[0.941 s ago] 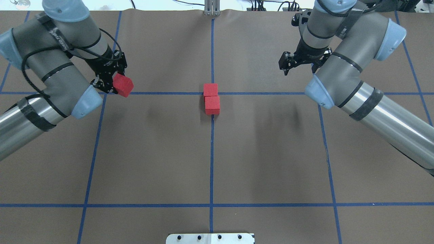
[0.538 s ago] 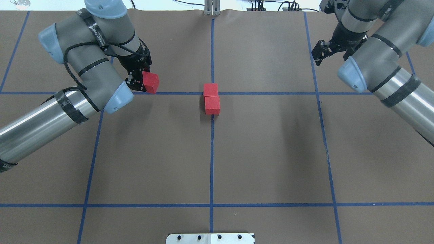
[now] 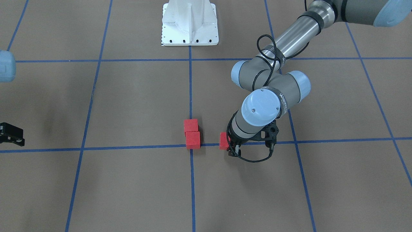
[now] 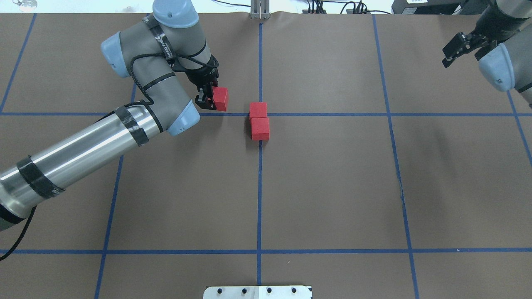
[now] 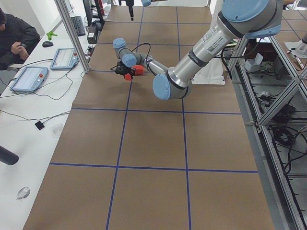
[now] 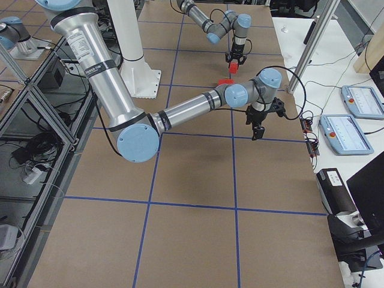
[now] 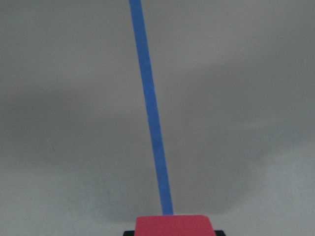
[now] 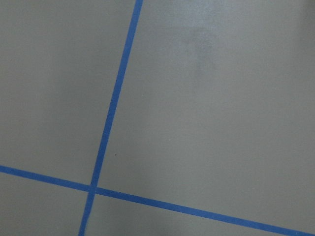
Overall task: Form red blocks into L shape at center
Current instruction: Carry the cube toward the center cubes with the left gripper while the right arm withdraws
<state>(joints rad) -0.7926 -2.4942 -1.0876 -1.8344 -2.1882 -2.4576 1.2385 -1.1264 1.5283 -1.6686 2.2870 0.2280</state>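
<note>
Two red blocks point(image 4: 258, 110) point(image 4: 260, 128) lie touching in a line along the tape at the center crossing point(image 4: 260, 114); they also show in the front view point(image 3: 191, 125) point(image 3: 192, 140). My left gripper point(image 4: 209, 99) is shut on the third red block point(image 4: 220, 99), a short way left of the pair and near the cross tape line. The held block also shows in the front view point(image 3: 223, 141) and at the bottom of the left wrist view point(image 7: 173, 225). My right gripper point(image 4: 452, 50) is open and empty, far off at the back right.
Brown gridded paper with blue tape lines point(image 4: 386, 114) covers the table. The white robot base plate point(image 4: 257, 292) sits at the near edge. Screens and a seated person point(image 5: 17, 38) are beside the table, off the work surface.
My left arm has carried the red block rightward along the cross line toward the center pair. My right arm has drawn back to the far right. The two center blocks have not moved.
</note>
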